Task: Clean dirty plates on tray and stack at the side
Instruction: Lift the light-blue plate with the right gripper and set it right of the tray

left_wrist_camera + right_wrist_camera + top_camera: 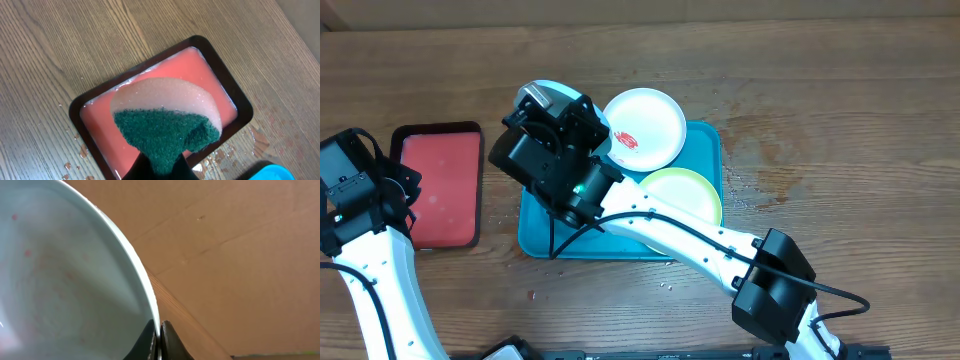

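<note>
Right gripper (159,330) is pinching the rim of the light blue plate (65,280), jaws narrow with only the rim between them. In the overhead view the plate is sitting over the far-left corner of the teal tray (535,240), tipped up on edge. I can't tell whether its lower edge is touching the tray, since the arm is hiding it. I'm seeing only faint red specks on its face.

Left gripper (159,169) is clamping the sponge (165,130) from below, green scrub side towards the camera. It's hanging over the red tray (440,185), which is holding a film of liquid. Sponge and blue plate are well apart.

White plate (642,128), with a red smear, is lying across the teal tray's far rim. Yellow-green plate (685,195) is lying flat inside, partly under the right arm.

I'm reading this as the scrub step for the first plate: plate held, sponge at the wetting tray. Nothing is stacked at the side yet.

Next move as I'm judging it: lower the blue plate into the teal tray and release it, keeping the sponge where it is. A rim-only pinch could slip on the way down, so keep the lowering gentle.
</note>
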### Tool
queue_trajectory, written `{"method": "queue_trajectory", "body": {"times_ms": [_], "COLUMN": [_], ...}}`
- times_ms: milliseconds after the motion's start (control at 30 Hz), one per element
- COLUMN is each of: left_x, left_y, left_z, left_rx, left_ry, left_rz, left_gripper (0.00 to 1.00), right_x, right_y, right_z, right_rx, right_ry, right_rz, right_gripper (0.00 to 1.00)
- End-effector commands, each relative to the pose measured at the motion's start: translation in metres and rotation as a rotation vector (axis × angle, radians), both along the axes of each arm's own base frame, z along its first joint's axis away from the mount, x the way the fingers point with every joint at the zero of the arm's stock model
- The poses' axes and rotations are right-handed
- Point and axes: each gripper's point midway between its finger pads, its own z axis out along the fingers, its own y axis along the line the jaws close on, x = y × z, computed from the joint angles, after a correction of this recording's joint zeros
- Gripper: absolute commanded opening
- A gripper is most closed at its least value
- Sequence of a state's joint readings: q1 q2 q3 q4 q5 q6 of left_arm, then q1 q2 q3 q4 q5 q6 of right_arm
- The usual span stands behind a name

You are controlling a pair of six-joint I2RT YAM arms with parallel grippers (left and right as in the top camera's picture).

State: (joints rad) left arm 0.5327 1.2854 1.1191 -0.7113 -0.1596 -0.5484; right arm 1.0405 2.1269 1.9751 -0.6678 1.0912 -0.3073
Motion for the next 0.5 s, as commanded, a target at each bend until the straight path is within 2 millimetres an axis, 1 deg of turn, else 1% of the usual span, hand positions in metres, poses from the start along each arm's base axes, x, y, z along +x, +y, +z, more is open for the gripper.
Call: {"method": "queue_trajectory", "body": {"times_ms": [0, 33, 67, 133, 167, 200, 233, 267, 333, 367, 400, 433, 467], "left_x": [0.001, 0.001, 0.001, 0.001, 0.001, 0.001, 0.001, 0.001, 0.002, 0.002, 0.002, 0.002, 0.002], "left_y": [0.001, 0.001, 0.001, 0.001, 0.0, 0.0, 0.0, 0.0, -0.001, -0.001, -0.001, -0.001, -0.001], "left_z": [0.0, 0.0, 0.0, 0.0, -0.001, -0.001, -0.001, -0.001, -0.001, -0.001, -0.001, -0.001, -0.001], "left_rx": [-0.008, -0.008, -0.008, -0.009, -0.01, -0.011, -0.012, -0.014, -0.016, -0.015, -0.015, -0.015, -0.015], "left_ry": [-0.01, -0.01, -0.01, -0.008, -0.007, -0.006, -0.006, -0.008, -0.01, -0.01, -0.01, -0.01, -0.01], "left_rz": [0.006, 0.006, 0.006, 0.006, 0.006, 0.006, 0.005, 0.003, 0.0, 0.001, 0.001, 0.001, 0.001], "left_gripper": [0.04, 0.04, 0.04, 0.04, 0.05, 0.04, 0.04, 0.04, 0.04, 0.04, 0.04, 0.04, 0.04], "right_x": [0.0, -0.003, -0.006, -0.022, -0.028, -0.029, -0.025, -0.018, -0.001, 0.005, 0.012, 0.014, 0.016], "right_y": [-0.005, 0.001, 0.009, 0.033, 0.041, 0.04, 0.033, 0.018, -0.012, -0.026, -0.041, -0.046, -0.055], "right_z": [0.027, 0.016, 0.0, -0.042, -0.057, -0.067, -0.073, -0.073, -0.053, -0.038, -0.015, -0.007, 0.009], "right_rx": [0.116, 0.15, 0.198, 0.308, 0.345, 0.364, 0.366, 0.364, 0.414, 0.449, 0.503, 0.52, 0.561], "right_ry": [-0.022, 0.035, 0.123, 0.38, 0.48, 0.534, 0.558, 0.551, 0.477, 0.434, 0.386, 0.374, 0.348], "right_rz": [-0.015, 0.02, 0.068, 0.215, 0.275, 0.293, 0.277, 0.221, 0.069, 0.01, -0.032, -0.037, -0.048], "right_gripper": [0.04, 0.04, 0.04, 0.04, 0.04, 0.04, 0.04, 0.04, 0.04, 0.04, 0.04, 0.04, 0.04]}}
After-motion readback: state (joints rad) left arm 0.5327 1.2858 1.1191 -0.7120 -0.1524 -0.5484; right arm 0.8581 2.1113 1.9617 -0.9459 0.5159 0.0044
